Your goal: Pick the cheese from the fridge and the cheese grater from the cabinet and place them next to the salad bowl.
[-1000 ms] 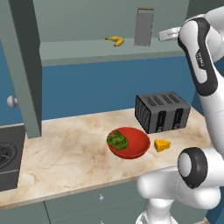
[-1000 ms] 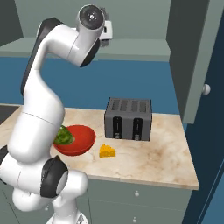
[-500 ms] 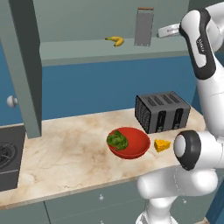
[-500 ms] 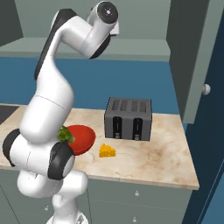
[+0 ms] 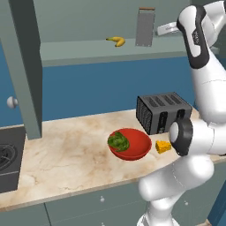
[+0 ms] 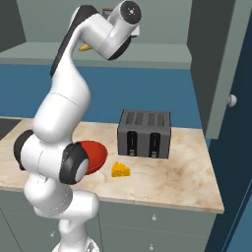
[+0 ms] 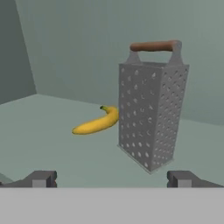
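Observation:
The cheese grater (image 7: 151, 116) stands upright on the cabinet (image 5: 88, 48) shelf, grey metal with a brown handle on top; it also shows as cheese grater (image 5: 145, 27) at the shelf's right. My gripper (image 7: 111, 178) is open and empty, level with the shelf, a short way in front of the grater, its fingertips (image 7: 41, 178) spread wider than the grater. On the counter the cheese (image 5: 163, 146) wedge lies just right of the red salad bowl (image 5: 134, 148) with green leaves; the cheese (image 6: 120, 170) and the salad bowl (image 6: 96, 153) also show from the right. The fridge is out of view.
A banana (image 7: 96, 124) lies on the shelf left of and behind the grater. A dark toaster (image 5: 163, 112) stands behind the bowl and cheese. The open cabinet door (image 5: 26, 66) hangs at the left. A stove corner (image 5: 9, 163) sits at the far left of the marble counter (image 5: 66, 159).
The arm has swung its hand further towards the shelf and the grater. Bowl, cheese, toaster and grater have stayed in place. The gripper has stayed open.

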